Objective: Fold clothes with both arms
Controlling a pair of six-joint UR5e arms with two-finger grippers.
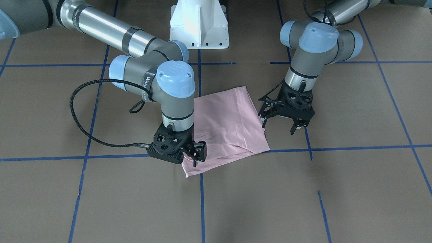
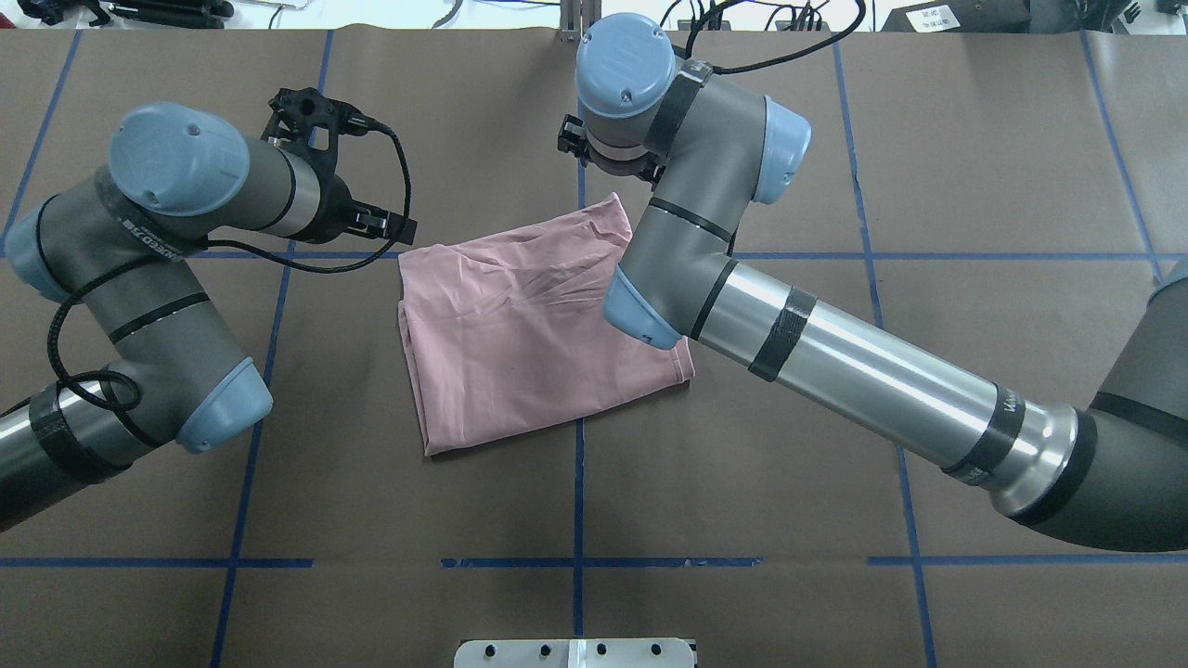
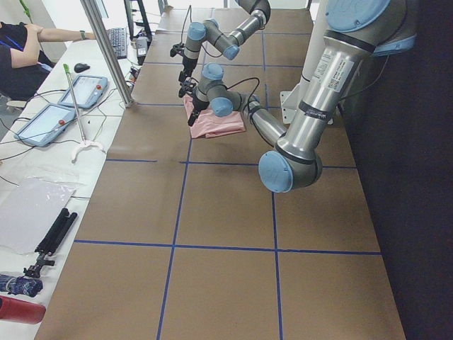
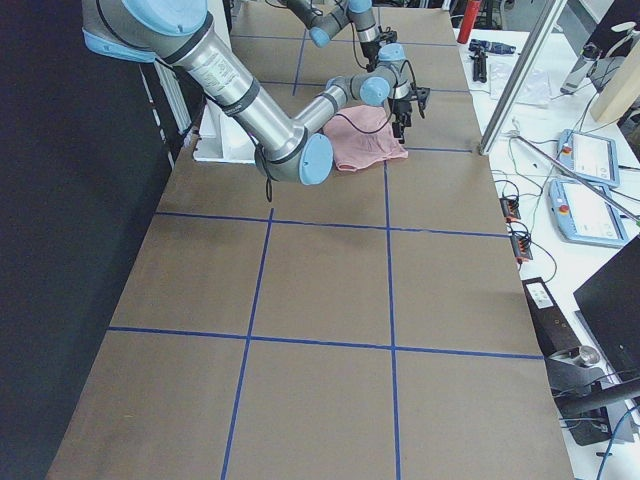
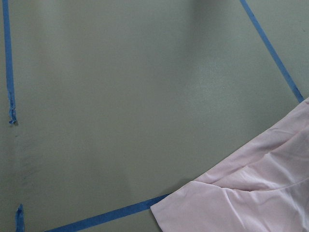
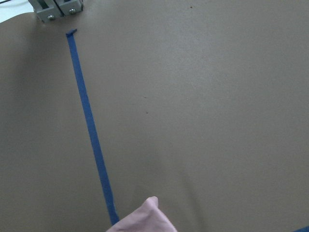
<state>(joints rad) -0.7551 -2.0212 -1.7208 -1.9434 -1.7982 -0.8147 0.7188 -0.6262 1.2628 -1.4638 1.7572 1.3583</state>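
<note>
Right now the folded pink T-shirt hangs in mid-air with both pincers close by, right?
No: the folded pink T-shirt lies on the table, with the left pincer and right pincer close by, as the overhead exterior view shows.

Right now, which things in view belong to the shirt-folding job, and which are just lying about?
Job:
- pink T-shirt, partly folded on the table
- left gripper, open, beside the shirt, holding nothing
- right gripper, at one shirt corner

Lying about:
- white pedestal base
- two pendants and a keyboard on the side bench
</note>
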